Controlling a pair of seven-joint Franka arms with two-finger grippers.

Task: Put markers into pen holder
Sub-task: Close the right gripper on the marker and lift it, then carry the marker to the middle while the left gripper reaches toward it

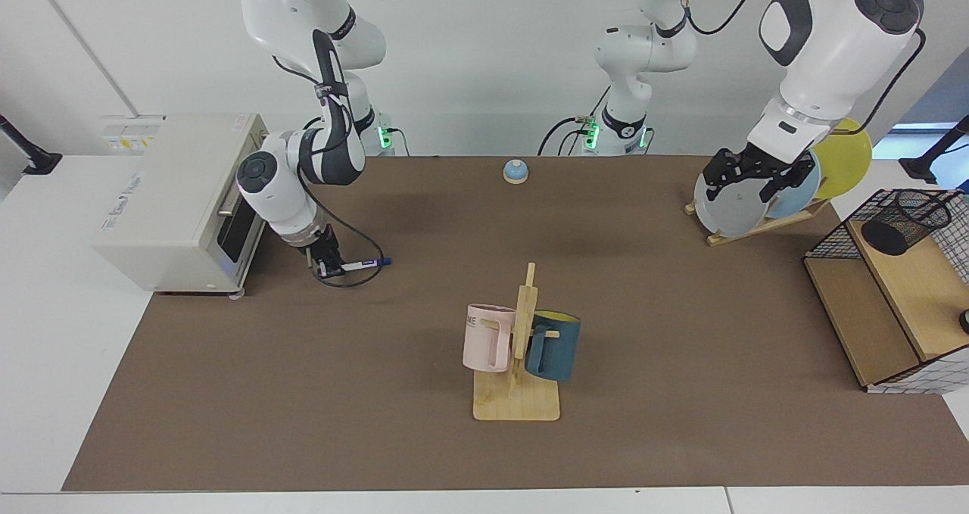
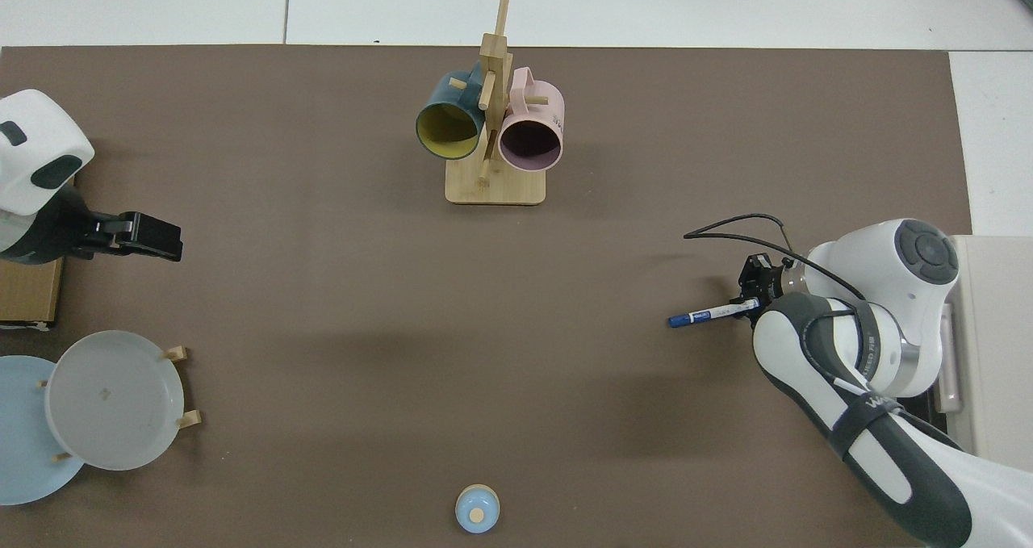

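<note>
Facing view: the marker (image 1: 362, 264) is being held by its tail end in the right gripper (image 1: 324, 266), jaws closed on the white barrel, just in front of the toaster oven (image 1: 178, 196). Its long axis is running approx. level, blue cap pointing away from the gripper toward table centre; whether it is fully clear of the brown mat (image 1: 303, 393) cannot be told. The pen holder (image 1: 908, 221) is sitting on the wooden-shelf wire rack (image 1: 893, 309) at the far opposite side, well apart, much nearer the left gripper (image 1: 746, 182), which is being kept waiting w/ fingers spread in front of the plate rack (image 1: 764, 196).

Top view: the marker (image 2: 710, 315) is being shown slightly tilted, cap outward from the right gripper (image 2: 754, 294). The pen holder is not in view here. Judgement: a long carry across, or a handover, plus upending the marker, is being called for.
</note>
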